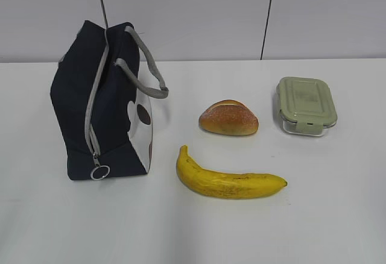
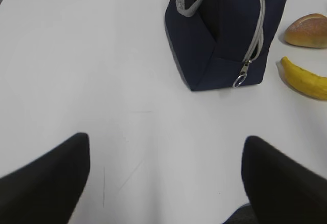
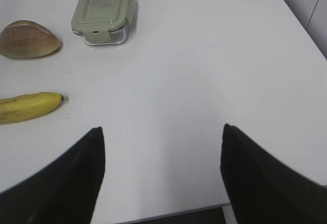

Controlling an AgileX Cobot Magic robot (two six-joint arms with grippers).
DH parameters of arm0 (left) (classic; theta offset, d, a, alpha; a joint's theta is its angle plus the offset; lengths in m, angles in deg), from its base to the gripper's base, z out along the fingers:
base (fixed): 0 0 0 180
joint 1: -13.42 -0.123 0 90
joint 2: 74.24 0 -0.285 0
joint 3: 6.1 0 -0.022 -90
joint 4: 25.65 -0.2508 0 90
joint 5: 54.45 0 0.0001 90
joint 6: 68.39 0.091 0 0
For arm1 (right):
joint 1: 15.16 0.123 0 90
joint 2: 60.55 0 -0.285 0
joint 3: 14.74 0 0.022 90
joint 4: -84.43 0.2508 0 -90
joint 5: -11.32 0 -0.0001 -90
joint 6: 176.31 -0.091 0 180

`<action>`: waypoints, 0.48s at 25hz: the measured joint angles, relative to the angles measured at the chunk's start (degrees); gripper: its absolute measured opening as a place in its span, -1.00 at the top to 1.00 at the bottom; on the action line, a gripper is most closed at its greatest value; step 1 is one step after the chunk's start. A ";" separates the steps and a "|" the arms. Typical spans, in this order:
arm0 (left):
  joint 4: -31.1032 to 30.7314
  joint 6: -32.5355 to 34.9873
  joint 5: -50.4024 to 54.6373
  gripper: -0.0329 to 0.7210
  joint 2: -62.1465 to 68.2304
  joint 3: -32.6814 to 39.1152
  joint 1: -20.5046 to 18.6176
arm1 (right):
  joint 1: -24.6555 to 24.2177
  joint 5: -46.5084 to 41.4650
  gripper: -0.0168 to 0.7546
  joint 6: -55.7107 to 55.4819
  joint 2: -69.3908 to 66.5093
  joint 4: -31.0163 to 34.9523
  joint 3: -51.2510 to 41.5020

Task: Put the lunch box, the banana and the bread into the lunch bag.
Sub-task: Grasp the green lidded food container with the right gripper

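The navy lunch bag (image 1: 99, 101) stands upright at the left of the table, its grey zipper open with the ring pull (image 1: 99, 172) at the bottom; it also shows in the left wrist view (image 2: 219, 35). The bread (image 1: 228, 118) lies in the middle, the banana (image 1: 229, 179) in front of it, the green-lidded lunch box (image 1: 305, 105) at the right. My left gripper (image 2: 166, 142) is open and empty over bare table, near of the bag. My right gripper (image 3: 162, 132) is open and empty, near of the lunch box (image 3: 103, 12), bread (image 3: 28, 40) and banana (image 3: 29, 106). Neither gripper shows in the exterior view.
The white table (image 1: 253, 234) stretches around all items. Its near edge (image 3: 179, 214) shows under my right gripper, and a grey panelled wall (image 1: 211, 11) stands behind the table.
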 joint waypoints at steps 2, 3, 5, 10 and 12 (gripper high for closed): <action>0.00 0.00 0.00 -0.66 0.00 0.00 0.00 | 0.00 0.00 -0.40 0.00 0.00 0.00 0.00; 0.00 0.00 0.00 -0.66 0.00 0.00 0.00 | 0.00 0.00 -0.40 0.00 0.00 0.00 0.00; 0.00 0.00 0.00 -0.66 0.00 0.00 0.00 | 0.00 0.00 -0.40 0.00 0.00 0.00 0.00; 0.00 0.00 0.00 -0.66 0.00 0.00 0.00 | 0.00 0.00 -0.40 0.00 0.00 0.00 0.00; 0.00 0.00 0.00 -0.66 0.00 0.00 0.00 | 0.00 0.00 -0.40 0.00 0.00 0.00 0.00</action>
